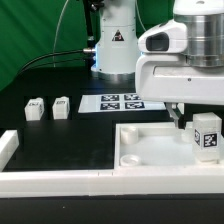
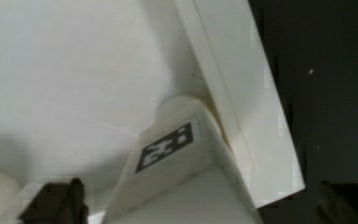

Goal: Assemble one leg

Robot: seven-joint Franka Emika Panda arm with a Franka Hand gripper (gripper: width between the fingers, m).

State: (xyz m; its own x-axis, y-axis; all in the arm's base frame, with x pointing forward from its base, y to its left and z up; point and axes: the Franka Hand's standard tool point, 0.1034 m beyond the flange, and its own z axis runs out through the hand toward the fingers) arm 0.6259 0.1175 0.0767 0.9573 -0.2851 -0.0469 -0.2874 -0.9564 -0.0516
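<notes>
Leg: your leg (image 1: 207, 136) stands upright in the tray's corner on the exterior view's right, directly under the gripper (image 1: 182, 120).
Gripper: jaws spread wide, gripping nothing.
Tray: the tray (image 1: 150, 155) holds that leg.
Farther back: two spare legs (image 1: 48, 107) and the marker board (image 1: 121, 102).

White tagged leg (image 1: 207, 136) (image 2: 179, 150) stands upright in the tray's corner (tag facing outward).

Bright, glaring whites, soft, blurry wrist view
</notes>
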